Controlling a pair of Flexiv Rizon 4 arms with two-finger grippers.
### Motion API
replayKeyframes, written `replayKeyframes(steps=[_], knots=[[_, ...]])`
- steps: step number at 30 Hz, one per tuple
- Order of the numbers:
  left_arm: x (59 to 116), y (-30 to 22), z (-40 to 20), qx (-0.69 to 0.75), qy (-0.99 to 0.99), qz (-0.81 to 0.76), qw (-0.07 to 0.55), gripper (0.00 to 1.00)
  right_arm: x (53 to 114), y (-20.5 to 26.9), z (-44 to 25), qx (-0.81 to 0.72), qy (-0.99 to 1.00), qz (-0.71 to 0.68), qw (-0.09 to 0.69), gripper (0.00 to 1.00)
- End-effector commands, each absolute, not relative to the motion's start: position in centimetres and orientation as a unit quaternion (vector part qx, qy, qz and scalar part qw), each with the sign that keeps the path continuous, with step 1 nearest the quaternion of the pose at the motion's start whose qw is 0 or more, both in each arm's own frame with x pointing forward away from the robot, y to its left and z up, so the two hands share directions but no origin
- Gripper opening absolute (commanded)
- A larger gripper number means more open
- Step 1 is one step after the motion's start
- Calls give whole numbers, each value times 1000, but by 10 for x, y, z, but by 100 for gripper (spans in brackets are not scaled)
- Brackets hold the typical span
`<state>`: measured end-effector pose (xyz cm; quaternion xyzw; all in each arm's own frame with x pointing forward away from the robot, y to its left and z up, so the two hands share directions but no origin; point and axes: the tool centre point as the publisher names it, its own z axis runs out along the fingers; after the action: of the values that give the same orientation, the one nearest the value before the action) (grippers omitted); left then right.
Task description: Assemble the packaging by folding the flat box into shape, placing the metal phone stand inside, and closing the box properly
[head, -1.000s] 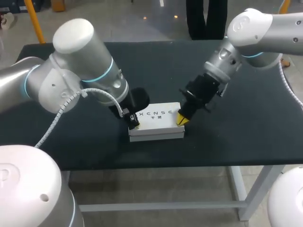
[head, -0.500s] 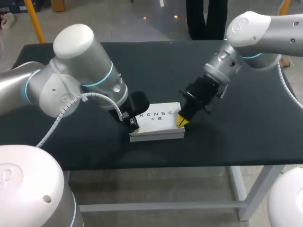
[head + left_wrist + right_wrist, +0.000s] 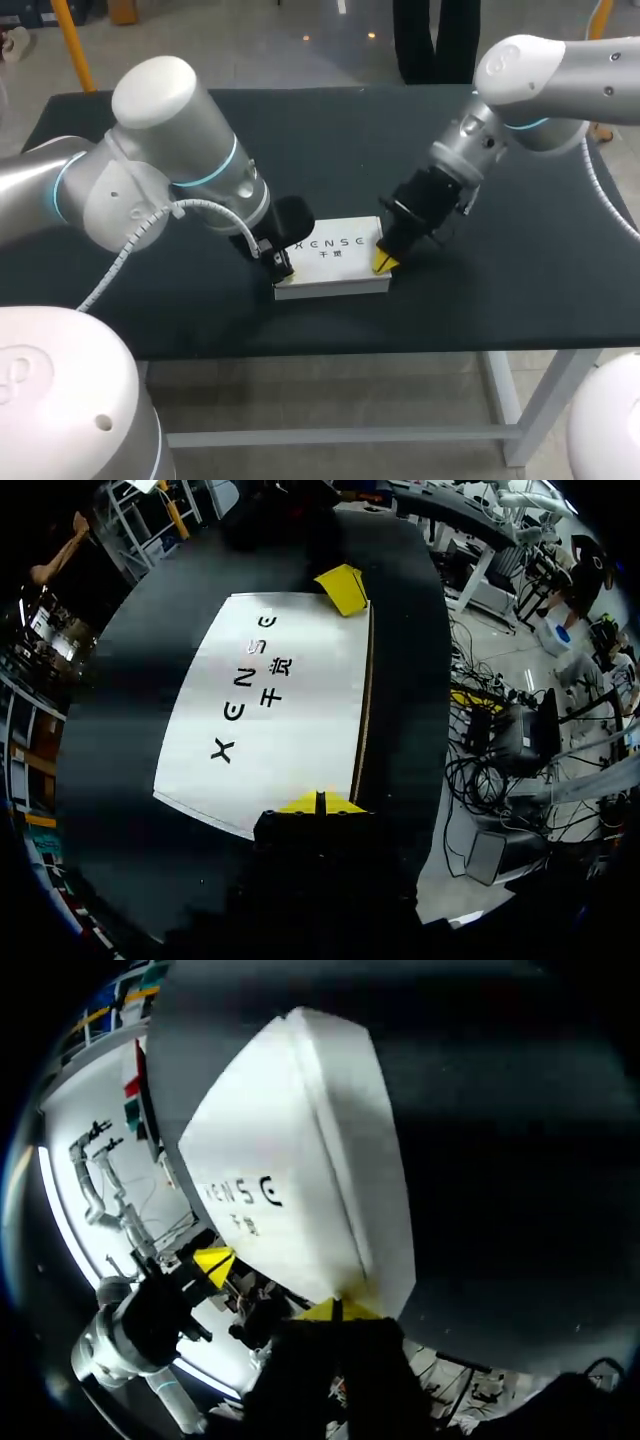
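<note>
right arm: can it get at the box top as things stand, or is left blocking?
Likely yes. The right gripper is at the right end of the white box. The left gripper is at the opposite end, so the printed top between them lies bare.

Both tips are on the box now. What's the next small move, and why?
Probably press the right gripper down a touch while the left gripper steadies the other end. The white box looks folded and lidded, both shut grippers rest on its opposite ends, and a seam shows along the lid's long edge.
</note>
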<state>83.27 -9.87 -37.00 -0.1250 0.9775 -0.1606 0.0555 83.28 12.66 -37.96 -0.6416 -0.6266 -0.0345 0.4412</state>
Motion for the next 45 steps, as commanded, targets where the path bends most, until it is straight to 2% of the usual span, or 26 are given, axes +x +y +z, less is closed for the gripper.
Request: replayKeyframes(steps=[1, 15, 31, 40, 41, 42, 43, 44, 45], knots=[[832, -99, -372, -126, 978, -159, 56, 0, 841, 124, -395, -636, -625, -27, 452, 0], [828, -102, -345, -111, 977, -160, 92, 0, 830, 125, -362, -628, -646, -64, 429, 0], [836, -101, -381, -118, 978, -167, 35, 0, 835, 122, -391, -632, -629, -49, 451, 0], [824, -102, -344, -136, 974, -172, 59, 0, 826, 117, -358, -619, -650, -90, 431, 0], [824, -103, -338, -148, 973, -171, 55, 3, 825, 116, -353, -618, -654, -96, 425, 0], [822, -106, -332, -153, 972, -171, 56, 49, 825, 115, -348, -617, -658, -105, 419, 0], [821, -107, -329, -160, 971, -169, 55, 72, 825, 114, -345, -617, -659, -110, 416, 4], [820, -110, -324, -172, 970, -164, 51, 100, 826, 111, -340, -615, -663, -120, 411, 15], [817, -113, -321, -181, 969, -157, 54, 100, 827, 109, -337, -613, -666, -127, 406, 29]])
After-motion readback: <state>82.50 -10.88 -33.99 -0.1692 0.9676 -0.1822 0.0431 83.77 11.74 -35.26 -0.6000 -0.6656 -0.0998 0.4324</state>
